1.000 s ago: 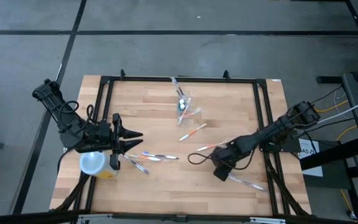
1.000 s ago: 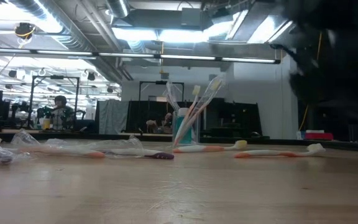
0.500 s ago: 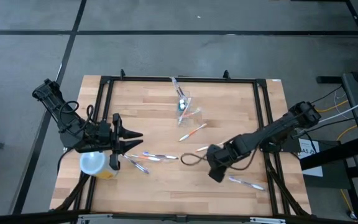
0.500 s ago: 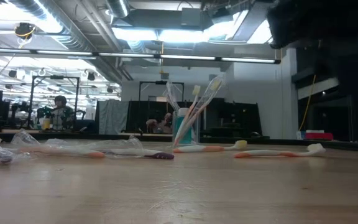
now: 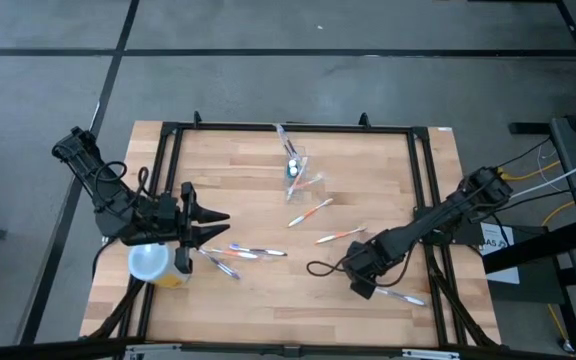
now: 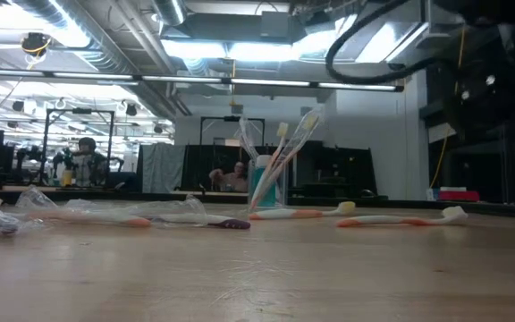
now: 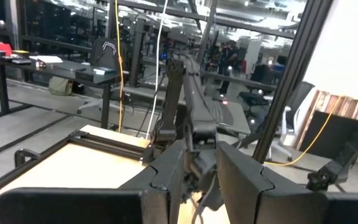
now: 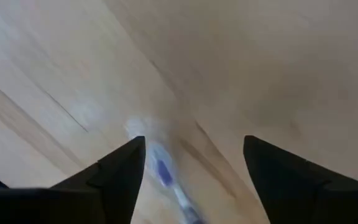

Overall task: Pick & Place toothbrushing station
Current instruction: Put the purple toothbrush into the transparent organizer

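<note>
The right gripper (image 8: 191, 162) has its two dark fingers (image 8: 120, 171) spread wide apart, with nothing between them. Right below the gap lies a toothbrush with blue on it (image 8: 166, 177), flat on the wood table (image 5: 368, 180). From above, this gripper (image 5: 360, 277) is low over the near right part of the table, and a packed toothbrush (image 5: 400, 295) lies just beside it.

The left gripper (image 5: 208, 226) hangs near the left side. Its fingers (image 7: 166, 180) are a little apart and look empty. Next to it stands a yellow tub with a pale round lid (image 5: 153, 265), and some loose toothbrushes (image 5: 243, 253) lie close by.

The toothbrushing station (image 5: 296, 170) is the small clear cup at the far middle of the table. It already has a few brushes and a blue thing standing in it (image 6: 271, 174). Two more brushes (image 5: 310, 213) lie near it.

I think the job is only partly done. Many brushes are not yet in the cup.
</note>
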`<action>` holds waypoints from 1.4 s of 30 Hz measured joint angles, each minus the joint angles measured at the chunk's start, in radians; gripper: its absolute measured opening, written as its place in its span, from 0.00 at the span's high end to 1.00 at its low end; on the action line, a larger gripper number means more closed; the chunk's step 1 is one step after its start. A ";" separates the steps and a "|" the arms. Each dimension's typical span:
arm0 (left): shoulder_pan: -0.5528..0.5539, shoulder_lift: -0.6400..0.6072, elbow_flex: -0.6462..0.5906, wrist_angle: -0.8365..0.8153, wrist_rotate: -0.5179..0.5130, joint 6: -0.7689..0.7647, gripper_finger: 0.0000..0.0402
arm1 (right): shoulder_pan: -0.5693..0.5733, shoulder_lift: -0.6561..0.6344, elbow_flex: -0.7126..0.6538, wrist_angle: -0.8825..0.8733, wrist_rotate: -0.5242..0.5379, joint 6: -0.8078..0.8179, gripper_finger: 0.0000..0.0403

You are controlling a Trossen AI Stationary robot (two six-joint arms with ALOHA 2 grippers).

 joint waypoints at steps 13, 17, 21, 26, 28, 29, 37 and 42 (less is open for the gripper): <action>0.000 0.000 0.000 0.052 -0.036 0.015 0.78 | 0.044 0.032 -0.057 0.174 0.001 0.037 0.40; 0.000 0.000 0.000 0.053 -0.046 0.017 0.78 | 0.047 0.035 -0.058 0.173 0.012 0.034 0.43; 0.000 0.000 0.000 0.053 -0.046 0.018 0.78 | 0.048 0.035 -0.059 0.168 0.011 0.034 0.57; 0.000 0.000 0.000 0.054 -0.046 0.025 0.78 | 0.048 0.039 -0.061 0.178 0.003 0.036 0.86; 0.000 0.000 0.000 0.054 -0.046 0.030 0.78 | 0.049 0.042 -0.061 0.204 0.000 0.025 0.96; 0.000 0.000 0.000 0.053 -0.046 0.034 0.78 | 0.050 0.042 -0.061 0.208 0.003 0.021 0.97; 0.000 0.000 0.000 0.054 -0.052 0.044 0.78 | 0.008 -0.004 0.084 0.244 0.224 -0.018 0.99; 0.000 0.000 0.000 0.053 -0.060 0.044 0.78 | -0.017 -0.066 0.345 0.245 0.613 -0.146 1.00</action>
